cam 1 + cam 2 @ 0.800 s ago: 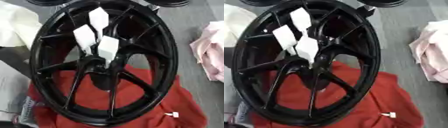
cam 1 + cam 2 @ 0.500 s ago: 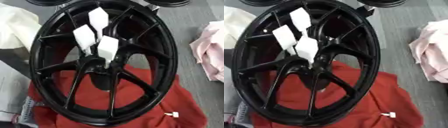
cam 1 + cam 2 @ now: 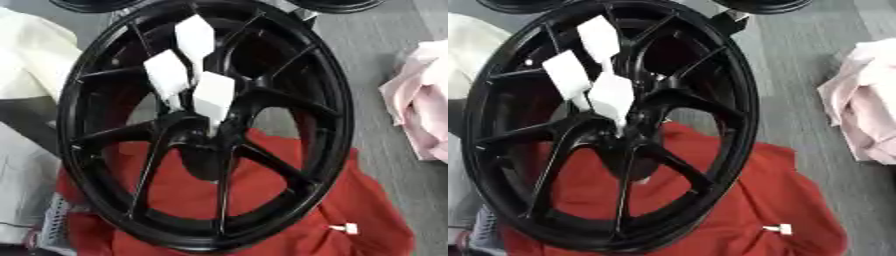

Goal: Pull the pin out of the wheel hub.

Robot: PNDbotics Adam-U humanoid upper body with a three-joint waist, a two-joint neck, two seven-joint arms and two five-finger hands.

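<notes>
Your wheel hub is carrying three white pins, resting on red cloth; neither hand is showing.

Black spoked wheel hub, white-tagged pins at centre

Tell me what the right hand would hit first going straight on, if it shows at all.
No hand shows in either view, so its line cannot be judged. The black wheel with white pieces at its hub shows.
</notes>
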